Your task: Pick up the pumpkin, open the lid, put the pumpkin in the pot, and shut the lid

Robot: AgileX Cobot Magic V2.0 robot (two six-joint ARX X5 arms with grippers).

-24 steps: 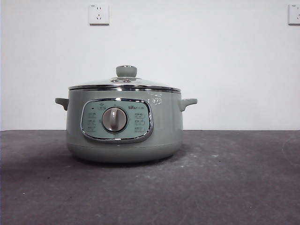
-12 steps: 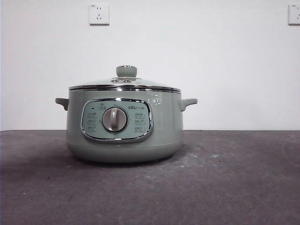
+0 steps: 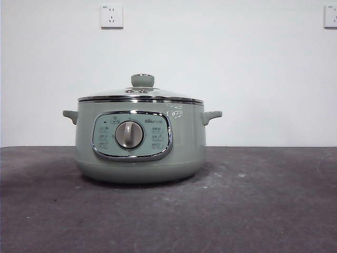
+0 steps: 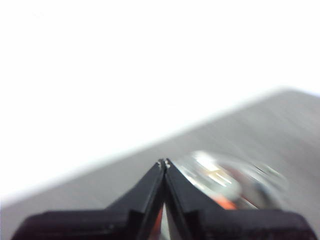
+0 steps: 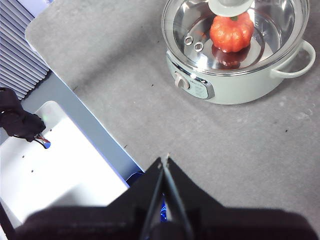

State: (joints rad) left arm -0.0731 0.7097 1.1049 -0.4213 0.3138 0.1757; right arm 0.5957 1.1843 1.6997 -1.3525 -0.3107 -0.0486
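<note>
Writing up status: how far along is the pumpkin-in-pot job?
Looks finished. The pumpkin sits inside the pot, seen through the lid, which is seated on the rim. The left gripper and right gripper are shut, holding nothing. Nothing visibly left.

A test room or lab is shown: a bare white wall (image 3: 237,68) with plug sockets (image 3: 111,16), a grey table (image 3: 237,211), and a white stand (image 5: 65,170) beside its edge.

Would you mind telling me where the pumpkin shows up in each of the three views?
Front view: not visible; the pot wall hides its inside.
Left wrist view: only a blurred orange patch, probably the pumpkin, beside the shut left gripper.
Right wrist view: pumpkin inside the pot, under the lid.
Shared landmark: the lid's shiny rim.
</note>
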